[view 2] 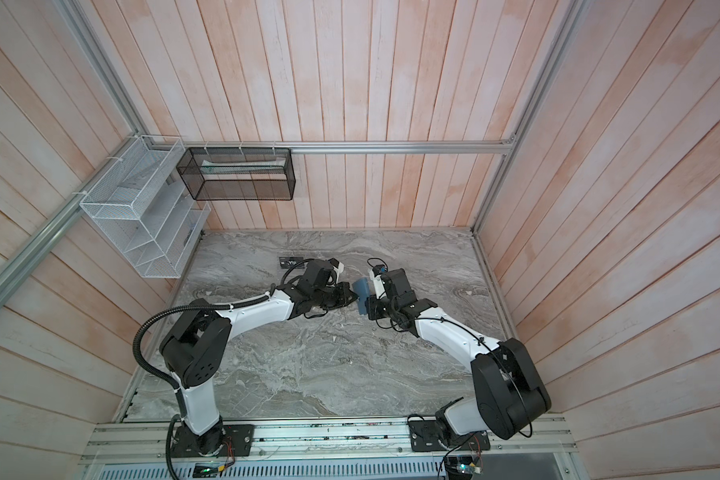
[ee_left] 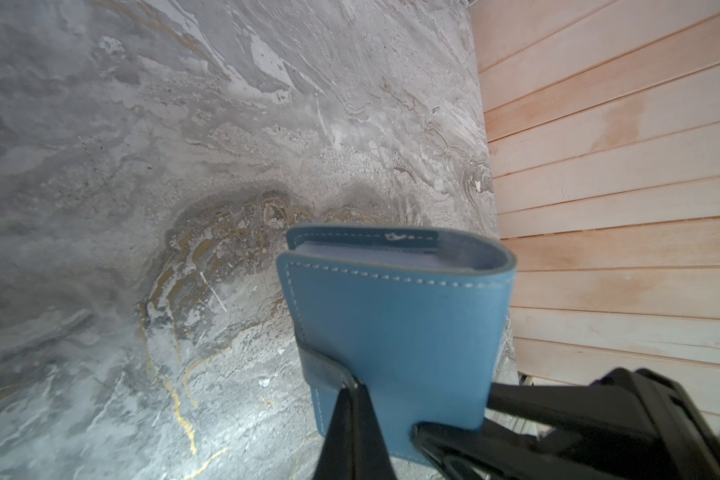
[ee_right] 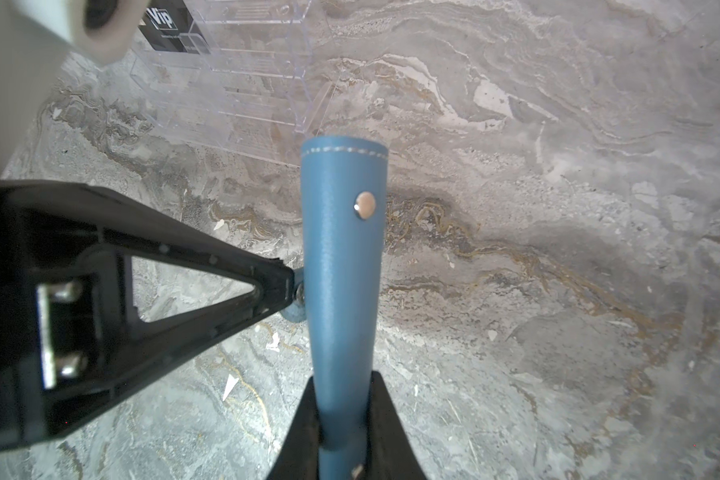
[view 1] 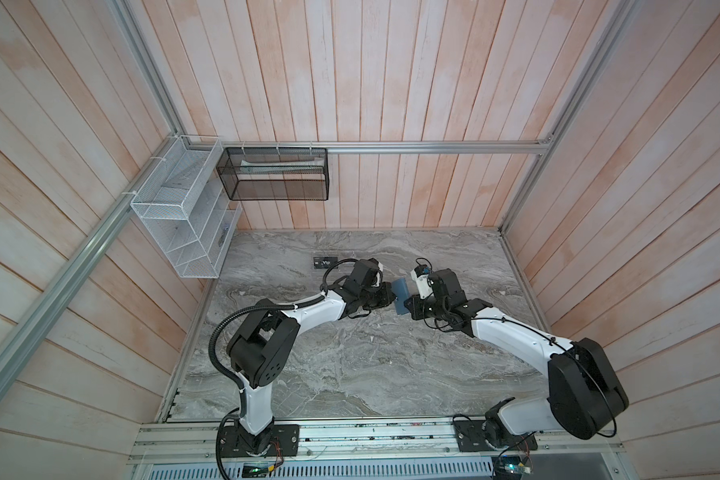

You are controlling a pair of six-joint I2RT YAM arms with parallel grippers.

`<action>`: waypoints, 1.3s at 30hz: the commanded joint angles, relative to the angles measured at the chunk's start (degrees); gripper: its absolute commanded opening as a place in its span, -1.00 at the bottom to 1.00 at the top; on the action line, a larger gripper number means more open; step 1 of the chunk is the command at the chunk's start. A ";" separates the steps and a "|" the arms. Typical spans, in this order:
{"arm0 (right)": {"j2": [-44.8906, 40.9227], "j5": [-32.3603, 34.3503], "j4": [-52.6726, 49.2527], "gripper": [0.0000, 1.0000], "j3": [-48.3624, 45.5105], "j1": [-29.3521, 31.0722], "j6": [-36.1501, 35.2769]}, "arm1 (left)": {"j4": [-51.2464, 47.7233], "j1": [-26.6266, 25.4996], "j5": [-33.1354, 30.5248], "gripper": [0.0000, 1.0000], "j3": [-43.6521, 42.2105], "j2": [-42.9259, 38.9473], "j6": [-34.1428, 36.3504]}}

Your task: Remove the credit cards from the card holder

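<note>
Card holder [ee_left: 395, 332], seemingly light, pliant: my right claw [ee_right: 344, 382] clamps its body, left claw [ee_left: 350, 384] pinches snap tab [ee_left: 325, 365] (pull there).

The black card [ee_right: 171, 29] reads "Vip".

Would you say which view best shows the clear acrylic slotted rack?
The right wrist view: the clear acrylic slotted rack shows its slots plainly. Both top views give faint glints near the black "Vip" card; the left wrist view lacks it.
</note>
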 commanded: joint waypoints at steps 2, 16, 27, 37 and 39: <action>-0.10 -2.72 3.19 -1.00 1.77 -1.87 -0.08 | -2.42 -0.11 -1.01 -1.00 -1.92 -1.36 1.90; 1.32 -9.79 3.45 -1.00 2.07 -4.99 -0.10 | -2.67 -0.13 -1.35 -1.00 -3.31 -2.33 5.28; 3.65 -12.27 3.20 -1.00 2.72 -6.54 0.45 | -2.76 -0.20 -1.36 -1.00 -4.42 -2.89 7.82; 3.78 -12.98 3.37 -1.00 2.73 -7.13 0.86 | -1.07 0.04 1.12 -1.00 -4.96 -3.34 7.95; 3.97 -13.22 3.45 -1.00 2.73 -7.07 0.92 | -1.61 0.00 1.94 -1.00 -3.82 -2.33 7.71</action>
